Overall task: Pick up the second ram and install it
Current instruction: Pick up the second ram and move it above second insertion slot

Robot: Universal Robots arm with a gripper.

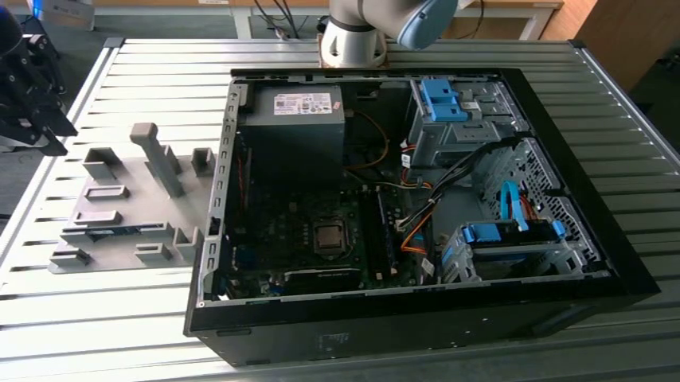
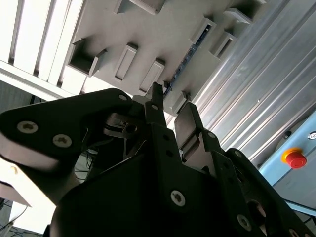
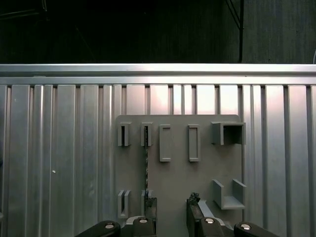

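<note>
The second ram (image 1: 107, 231) is a thin blue stick lying in a slot of the grey holder plate (image 1: 127, 203), at the exterior view's left of the computer case. Both wrist views show it edge-on between small holder blocks, as the ram (image 3: 145, 163) and the ram (image 2: 183, 63). My gripper (image 1: 43, 131) hangs above the table's left edge, short of the plate. In both wrist views the gripper (image 3: 171, 203) (image 2: 170, 106) is open, with nothing between the fingers. One fingertip (image 3: 150, 205) lines up with the stick, apart from it.
The open computer case (image 1: 425, 318) lies on the slatted metal table (image 1: 159, 56), with the power supply (image 1: 298, 107), motherboard (image 1: 318, 239) and blue drive bays (image 1: 510, 235) inside. Several upright grey blocks (image 1: 159, 155) rise from the holder plate. The arm's base (image 1: 356, 36) stands behind the case.
</note>
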